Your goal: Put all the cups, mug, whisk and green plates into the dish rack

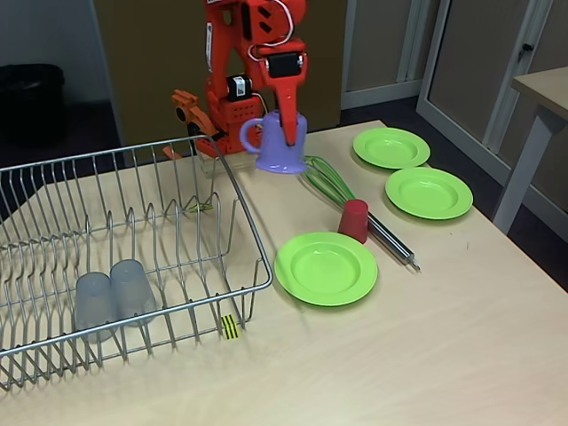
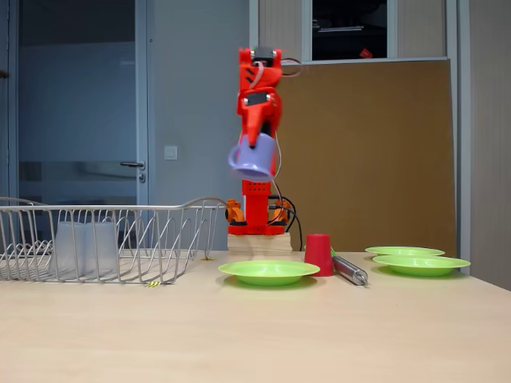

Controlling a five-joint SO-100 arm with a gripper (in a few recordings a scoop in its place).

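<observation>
In both fixed views the purple mug (image 2: 253, 157) hangs in the arm's jaws well above the worktop (image 1: 444, 355), with open air beneath it and toward the dish rack (image 1: 124, 240). The rack's raised wire rim stands between the mug and the rack floor. Two grey tumblers (image 1: 114, 297) stand in the rack's near part; the rest of its floor is bare. On the worktop, the red cup (image 1: 354, 219), the whisk (image 1: 355, 204) and three green plates (image 1: 326, 267) lie right of the rack.
</observation>
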